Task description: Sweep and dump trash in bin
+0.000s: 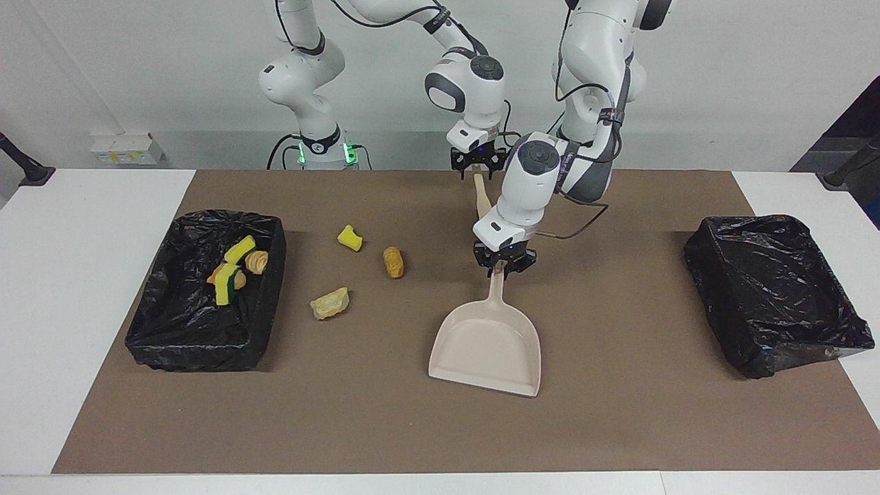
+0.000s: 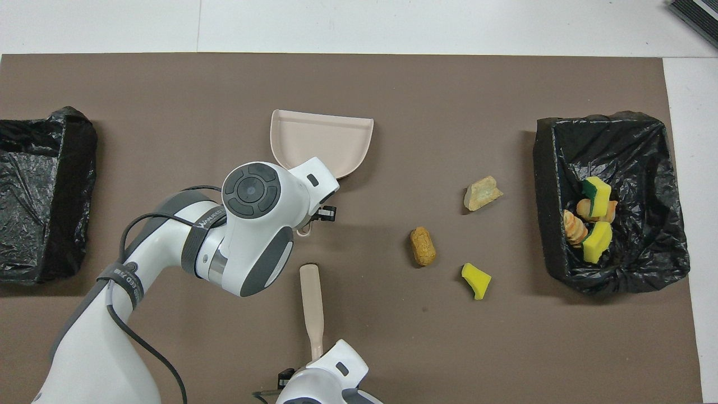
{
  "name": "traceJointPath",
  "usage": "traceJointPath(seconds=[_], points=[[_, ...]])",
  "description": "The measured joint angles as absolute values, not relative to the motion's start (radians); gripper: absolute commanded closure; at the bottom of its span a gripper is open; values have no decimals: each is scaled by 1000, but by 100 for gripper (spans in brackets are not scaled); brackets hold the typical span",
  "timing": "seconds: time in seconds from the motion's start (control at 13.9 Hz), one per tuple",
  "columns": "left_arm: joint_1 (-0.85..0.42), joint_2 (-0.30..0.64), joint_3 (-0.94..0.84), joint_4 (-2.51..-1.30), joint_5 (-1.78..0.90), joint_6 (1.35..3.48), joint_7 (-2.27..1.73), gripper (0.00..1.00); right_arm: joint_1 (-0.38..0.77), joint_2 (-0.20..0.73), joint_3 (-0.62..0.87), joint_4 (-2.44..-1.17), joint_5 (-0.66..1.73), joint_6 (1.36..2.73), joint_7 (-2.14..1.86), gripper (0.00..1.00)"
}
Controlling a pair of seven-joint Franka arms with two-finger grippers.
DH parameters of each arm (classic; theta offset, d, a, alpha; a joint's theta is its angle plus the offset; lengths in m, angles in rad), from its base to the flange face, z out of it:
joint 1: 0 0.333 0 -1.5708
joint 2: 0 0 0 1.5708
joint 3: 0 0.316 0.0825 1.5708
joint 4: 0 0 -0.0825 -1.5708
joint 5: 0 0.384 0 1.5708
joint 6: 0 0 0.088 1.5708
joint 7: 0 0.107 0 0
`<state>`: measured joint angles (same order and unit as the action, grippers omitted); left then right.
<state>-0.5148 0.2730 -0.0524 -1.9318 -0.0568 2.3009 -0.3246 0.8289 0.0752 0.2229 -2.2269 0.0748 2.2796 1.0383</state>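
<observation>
Brown mat (image 1: pixel 619 412): only the facing view shows left fingers (image 1: pixel 493 264) pinching dustpan handle (image 1: pixel 496 294); right fingers (image 1: pixel 467 162), over brush (image 1: pixel 482 196), unclear.

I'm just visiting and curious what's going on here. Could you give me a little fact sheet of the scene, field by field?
left end effector: shut on the dustpan handle
right end effector: at the brush handle; grip unclear
loose trash: yellow sponge, brown lump, tan chunk on the mat
full bin: toward the right arm's end, holds several pieces
other bin: toward the left arm's end, nothing seen inside
</observation>
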Motion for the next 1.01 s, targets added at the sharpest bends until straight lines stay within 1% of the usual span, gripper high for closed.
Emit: traceJointPath(seconds=[0.07,0.22,0.5,0.65,0.87,1.01], points=[[-513,273,-47,-1929,-57,2300,-325,100,834,75,223,-2227,75,2280,1038,78],[-488,271,-36,-1916,-55,2295,-269,100,845,73,223,-2227,75,2280,1038,100],[-378,268,-30,-1857,-54,2220,-4,100,846,70,221,-2226,76,2280,1038,100],[-318,268,-28,-1841,-54,2198,116,100,821,39,209,-2224,76,2275,1038,100],[-240,268,-27,-1828,-53,2152,385,100,707,-78,203,-2225,75,2166,1032,100],[-198,268,-26,-1825,-53,2117,561,100,651,-165,200,-2250,75,2101,1027,100]])
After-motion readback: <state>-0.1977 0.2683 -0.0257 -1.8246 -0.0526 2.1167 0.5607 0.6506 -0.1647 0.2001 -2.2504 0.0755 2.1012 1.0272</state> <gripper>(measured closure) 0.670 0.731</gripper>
